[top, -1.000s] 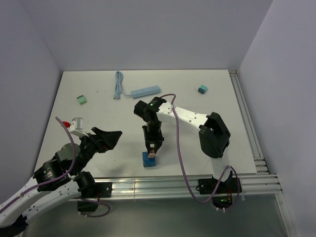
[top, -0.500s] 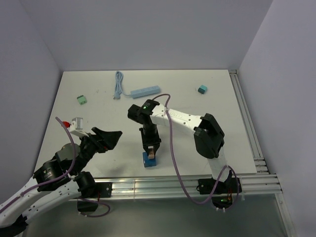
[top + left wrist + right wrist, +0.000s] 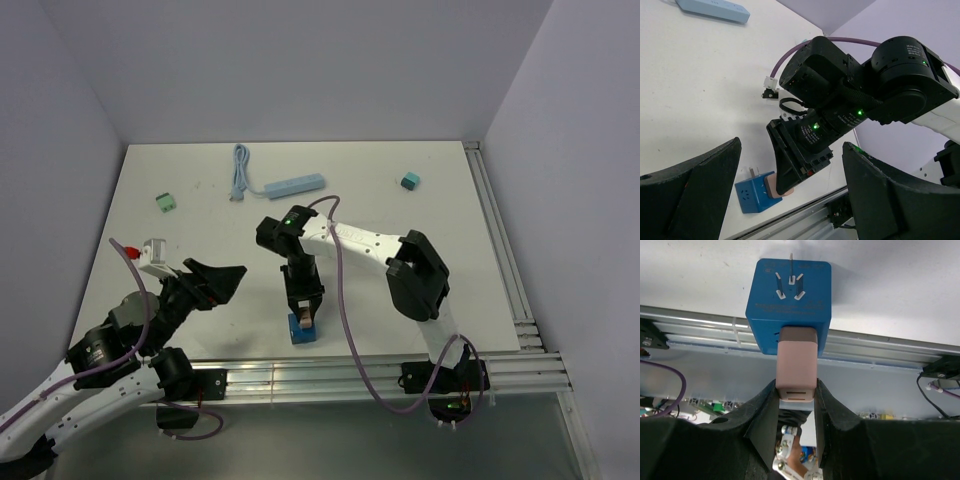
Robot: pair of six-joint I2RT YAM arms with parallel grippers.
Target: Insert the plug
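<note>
So, right end effector (image 3: 796, 392): closed tight on the pinkish-tan rectangular plastic plug (image 3: 797, 365), one black finger on each long side, gripping its rear half.
Plug: held upright over the white worktop (image 3: 380, 160), its front end pressed against the top face of the blue plastic adapter cube (image 3: 788, 295); how deep it sits in that face cannot be told.
Cube: resting on the worktop, metal prongs sticking out of the face seen in the right wrist view.
Right arm: reaches to the cube from the far side, and its wrist stands directly above the cube in the top view.
Left end effector (image 3: 792, 145): jaws spread wide and holding nothing, hanging left of the cube and well apart from it.
Ribbed aluminium rails (image 3: 300, 375): just beside the cube, on its near side, along the worktop edge.
Light blue plastic power strip (image 3: 296, 185): well beyond the cube on the far side, its coiled cable lying to its left.
Small green plastic block (image 3: 166, 202): far and left of the cube.
Small teal plastic block (image 3: 410, 181): far and right of the cube.
</note>
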